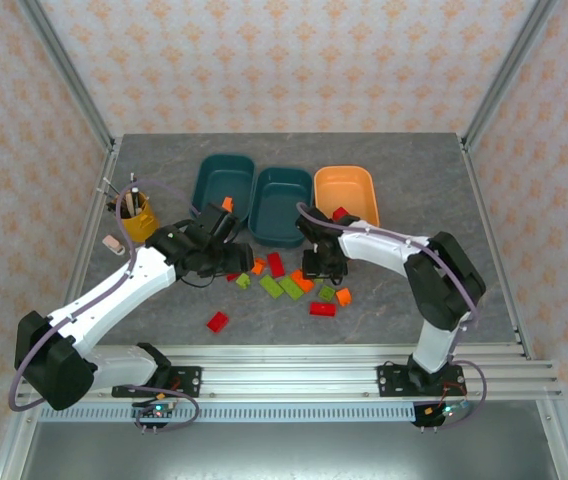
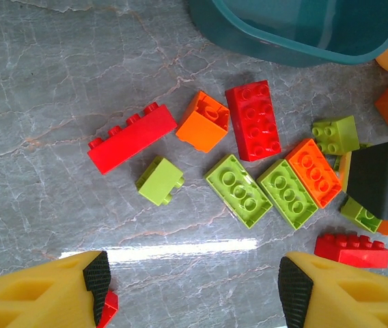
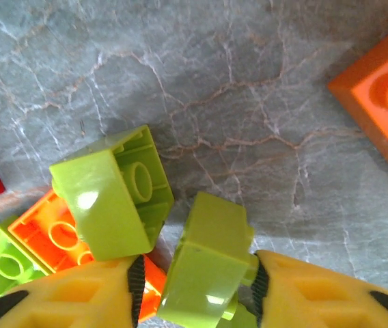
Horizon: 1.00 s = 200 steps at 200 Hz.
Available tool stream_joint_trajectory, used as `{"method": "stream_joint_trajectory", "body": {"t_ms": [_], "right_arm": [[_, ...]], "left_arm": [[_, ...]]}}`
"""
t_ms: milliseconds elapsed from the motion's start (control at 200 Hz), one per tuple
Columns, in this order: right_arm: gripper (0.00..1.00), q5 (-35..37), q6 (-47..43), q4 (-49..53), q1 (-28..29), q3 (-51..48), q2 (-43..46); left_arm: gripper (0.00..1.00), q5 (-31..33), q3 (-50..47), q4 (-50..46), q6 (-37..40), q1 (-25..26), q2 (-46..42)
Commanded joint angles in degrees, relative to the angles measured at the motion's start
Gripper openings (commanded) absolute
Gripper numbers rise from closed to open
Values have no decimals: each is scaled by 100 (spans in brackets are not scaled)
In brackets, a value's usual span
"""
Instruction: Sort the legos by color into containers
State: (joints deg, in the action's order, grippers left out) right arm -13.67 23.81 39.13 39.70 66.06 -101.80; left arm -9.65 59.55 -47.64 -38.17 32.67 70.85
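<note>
Three containers stand in a row at the back: two teal tubs and an orange tub. Red, orange and lime legos lie scattered in front of them. My right gripper is low over this pile, its jaws around a tilted lime lego. The right pad touches the lego's studded side, and a thin gap shows at the left pad. A second lime lego leans just left of it. My left gripper hangs open over bare table, short of a red brick and the lime pieces.
A yellow cup with pens stands at the far left. One red brick lies alone toward the near edge. An orange piece sits in the left teal tub, and a red piece in the orange tub.
</note>
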Motion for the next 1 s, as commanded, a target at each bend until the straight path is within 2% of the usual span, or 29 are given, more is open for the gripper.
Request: {"method": "stream_joint_trajectory", "body": {"t_ms": [0,265,480,666,776,996], "right_arm": [[41,238,35,16,-66,170,-137],[28,315,62,34,-94,111,-137],[20,588,120,343,-87,42,551],[19,762,-12,954,-24,882,966],[19,724,-98,1049,-17,1795,527],[18,738,-125,1316,-55,4017,-1462]], "left_arm": [[69,130,-49,103,-111,39,-74],[69,-38,-125,315,-94,82,-99],[69,-194,-100,568,-201,102,-290],[71,-169,356,623,-439,75,-321],[72,-181,811,532,-504,-76,-103],[72,-527,1361,815,-660,-891,338]]}}
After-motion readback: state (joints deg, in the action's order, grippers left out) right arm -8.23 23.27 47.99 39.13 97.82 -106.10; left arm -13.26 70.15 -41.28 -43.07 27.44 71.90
